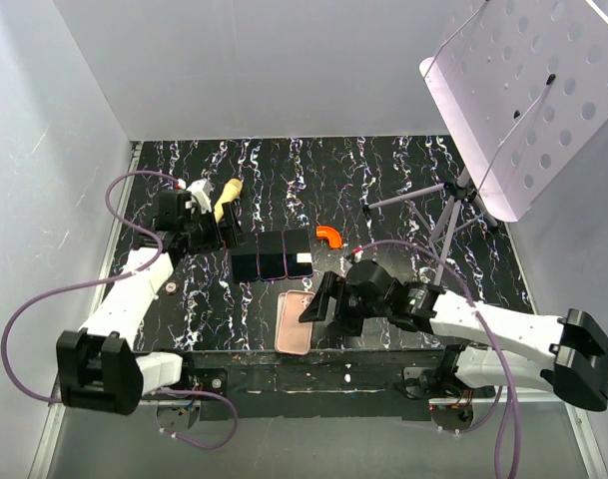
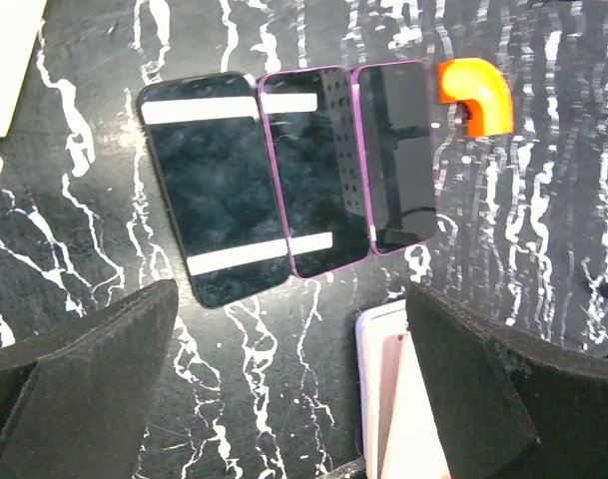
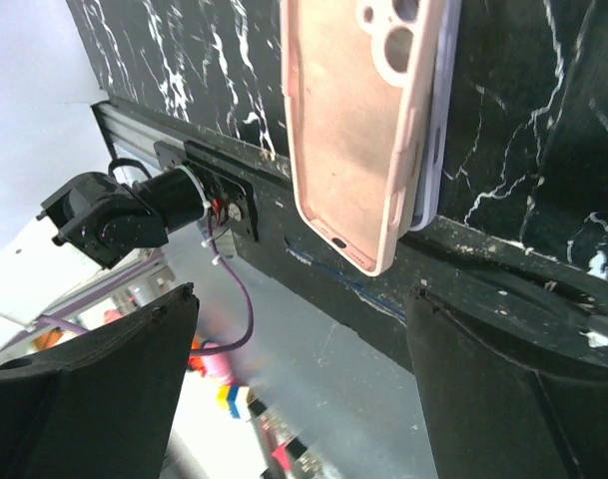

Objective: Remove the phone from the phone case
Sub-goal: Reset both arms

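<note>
A pink phone case (image 1: 295, 322) lies hollow side up at the table's front edge, camera cut-outs showing (image 3: 355, 130). It rests askew on a pale white-lilac slab, apparently the phone (image 3: 435, 150), of which only one long edge shows (image 2: 368, 379). The case's lower end overhangs the table edge. My right gripper (image 1: 318, 302) hovers just right of the case, open, nothing between its fingers (image 3: 299, 299). My left gripper (image 1: 229, 232) is open (image 2: 292, 299) at the left of three dark phones and holds nothing.
Three dark phones (image 1: 272, 254) lie side by side mid-table, two with purple rims (image 2: 313, 170). An orange elbow piece (image 1: 328, 236) sits right of them. A beige wooden piece (image 1: 227, 195) lies back left. A perforated white stand (image 1: 523, 90) on a tripod (image 1: 448, 215) is back right.
</note>
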You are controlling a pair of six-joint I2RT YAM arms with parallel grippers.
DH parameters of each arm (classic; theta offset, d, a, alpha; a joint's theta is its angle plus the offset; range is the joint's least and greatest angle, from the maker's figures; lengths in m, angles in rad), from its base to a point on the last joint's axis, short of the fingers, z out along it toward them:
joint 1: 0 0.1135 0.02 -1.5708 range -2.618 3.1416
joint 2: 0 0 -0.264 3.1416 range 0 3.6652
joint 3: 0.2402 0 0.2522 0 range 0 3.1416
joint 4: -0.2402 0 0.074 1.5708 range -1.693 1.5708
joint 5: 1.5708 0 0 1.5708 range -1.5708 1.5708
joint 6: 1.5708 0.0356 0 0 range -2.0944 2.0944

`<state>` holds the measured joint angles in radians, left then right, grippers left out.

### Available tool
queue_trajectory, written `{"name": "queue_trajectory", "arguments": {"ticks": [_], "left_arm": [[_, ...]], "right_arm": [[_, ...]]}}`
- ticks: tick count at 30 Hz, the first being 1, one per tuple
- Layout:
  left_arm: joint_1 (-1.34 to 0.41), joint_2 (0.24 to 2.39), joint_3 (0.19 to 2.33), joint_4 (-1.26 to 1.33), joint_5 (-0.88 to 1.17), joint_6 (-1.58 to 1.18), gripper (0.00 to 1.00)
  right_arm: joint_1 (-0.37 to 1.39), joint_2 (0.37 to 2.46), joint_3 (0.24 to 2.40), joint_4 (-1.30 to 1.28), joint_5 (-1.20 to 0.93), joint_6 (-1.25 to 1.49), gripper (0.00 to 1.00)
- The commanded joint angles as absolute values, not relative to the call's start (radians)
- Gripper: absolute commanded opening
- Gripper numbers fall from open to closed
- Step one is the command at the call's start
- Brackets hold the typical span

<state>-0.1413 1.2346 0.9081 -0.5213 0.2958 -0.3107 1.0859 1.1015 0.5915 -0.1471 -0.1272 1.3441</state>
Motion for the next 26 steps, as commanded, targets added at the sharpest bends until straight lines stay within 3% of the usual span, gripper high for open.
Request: {"name": "queue_trajectory", "arguments": {"ticks": [1,13,26], "left_arm": [[-0.146,1.079,0.89,-0.462,0.391,-0.339,0.98],[-0.146,0.737,1.106,-0.449,0.459,-0.518,0.98],[-0.146,0.637,1.193,-0.456,0.374,-0.529,0.98]], "right_arm": [[1.081,1.022,0.794,-0.473,0.099,1.12,0.89],[1.081,0.799,1.129,-0.785,0.573,0.695,0.91],[1.081,0.548,0.997,-0.509,0.592,0.5,0.92]]}}
